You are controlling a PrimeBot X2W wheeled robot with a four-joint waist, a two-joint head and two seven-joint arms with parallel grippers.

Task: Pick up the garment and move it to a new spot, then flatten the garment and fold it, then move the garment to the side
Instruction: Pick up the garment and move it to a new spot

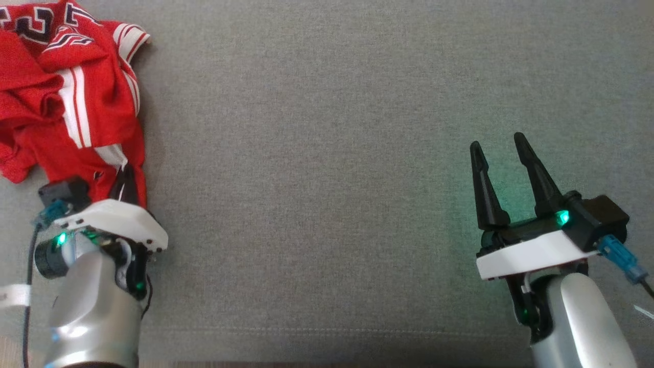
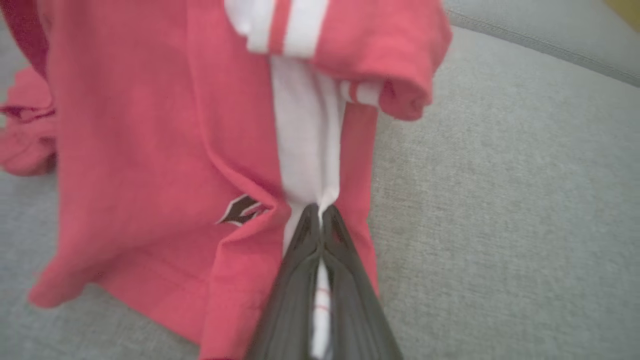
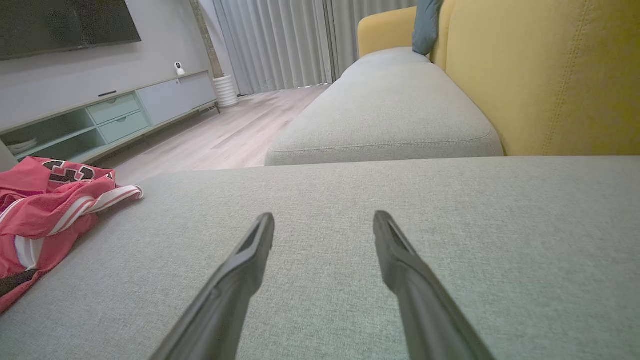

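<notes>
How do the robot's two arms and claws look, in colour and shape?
Both arms match. The right claw has two long black fingers that taper to points, on a black base with a white plate below. The left claw has the same white plate. Each carries green lights and a blue connector with a dark cable. The forearms are smooth silver-grey.

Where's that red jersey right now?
The red jersey lies crumpled at the head view's upper left, on the grey cushion, its near edge pinched by the left gripper.
</notes>
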